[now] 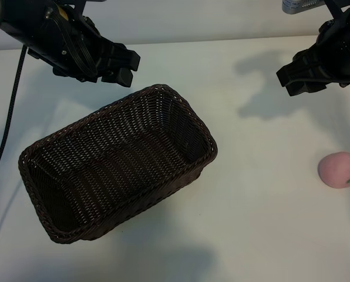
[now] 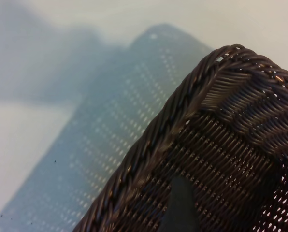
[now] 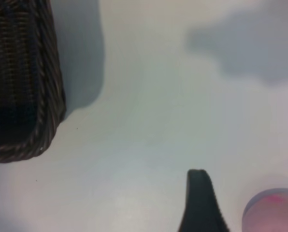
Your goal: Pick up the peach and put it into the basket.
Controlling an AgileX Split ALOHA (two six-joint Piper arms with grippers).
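While the peach (image 1: 339, 170) sits on the white table (image 1: 257, 223) well right of the empty wicker basket (image 1: 192, 170), the right gripper (image 1: 304, 79) hangs above and behind the fruit, fingers apart and holding nothing, as the left gripper (image 1: 119, 64), likewise spread, hovers at the basket's far corner.

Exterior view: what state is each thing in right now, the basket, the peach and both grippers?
basket: upright on the table, nothing inside.
peach: lying on the table right of the basket, untouched.
left gripper: open, holding nothing, above the basket's far rim.
right gripper: open, holding nothing, in the air behind the peach.
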